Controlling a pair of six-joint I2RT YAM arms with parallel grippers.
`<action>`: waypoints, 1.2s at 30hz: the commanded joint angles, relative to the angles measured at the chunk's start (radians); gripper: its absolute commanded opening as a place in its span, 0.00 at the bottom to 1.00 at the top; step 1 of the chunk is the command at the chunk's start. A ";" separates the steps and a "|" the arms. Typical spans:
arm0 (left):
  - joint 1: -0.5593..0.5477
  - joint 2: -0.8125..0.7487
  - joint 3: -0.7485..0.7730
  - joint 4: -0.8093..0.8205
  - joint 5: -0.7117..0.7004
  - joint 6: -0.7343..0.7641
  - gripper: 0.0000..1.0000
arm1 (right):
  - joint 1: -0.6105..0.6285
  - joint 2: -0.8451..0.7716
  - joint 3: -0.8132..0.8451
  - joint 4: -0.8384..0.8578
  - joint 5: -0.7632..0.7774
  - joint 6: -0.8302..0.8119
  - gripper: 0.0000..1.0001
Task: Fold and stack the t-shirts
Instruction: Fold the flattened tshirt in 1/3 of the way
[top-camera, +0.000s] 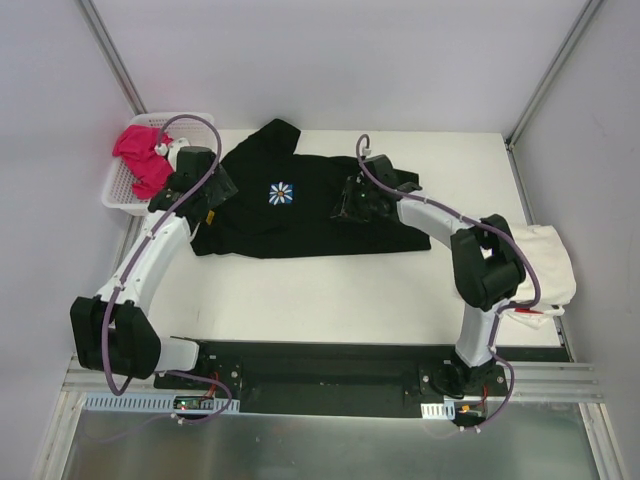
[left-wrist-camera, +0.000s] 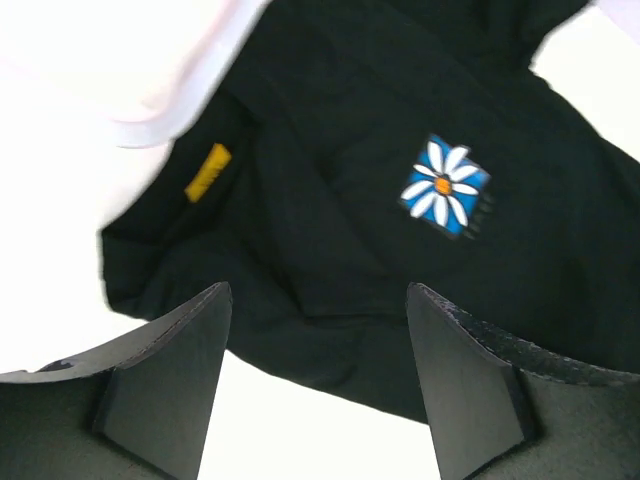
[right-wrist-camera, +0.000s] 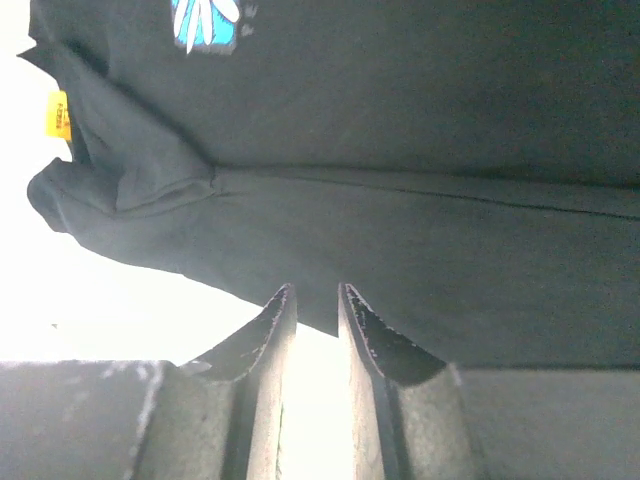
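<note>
A black t-shirt (top-camera: 300, 220) with a white daisy on a blue patch (top-camera: 281, 193) lies spread flat at the back middle of the table. My left gripper (top-camera: 213, 197) is open over its left edge; in the left wrist view (left-wrist-camera: 320, 292) the hem (left-wrist-camera: 330, 340) lies between the open fingers, untouched. My right gripper (top-camera: 347, 206) hovers over the shirt's right part. In its wrist view (right-wrist-camera: 317, 292) the fingers stand a narrow gap apart with nothing between them, tips at the shirt's hem (right-wrist-camera: 420, 290). A pink t-shirt (top-camera: 140, 160) lies in the basket. A cream-white t-shirt (top-camera: 548, 262) lies at the right edge.
The white mesh basket (top-camera: 116, 196) stands at the back left table corner, beside the left arm. A yellow tag (left-wrist-camera: 208, 172) sits on the black shirt near its left edge. Bare white table (top-camera: 330, 300) runs in front of the shirt. Grey walls close in both sides.
</note>
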 joint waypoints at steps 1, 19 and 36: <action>-0.034 -0.042 -0.095 0.110 0.055 -0.056 0.69 | 0.011 0.009 0.035 0.015 -0.022 0.004 0.26; -0.143 0.093 -0.304 0.181 0.032 -0.216 0.63 | -0.075 -0.113 -0.031 0.027 -0.003 -0.025 0.26; -0.142 0.198 -0.384 0.187 0.095 -0.257 0.61 | -0.185 -0.073 -0.010 0.044 -0.031 0.002 0.25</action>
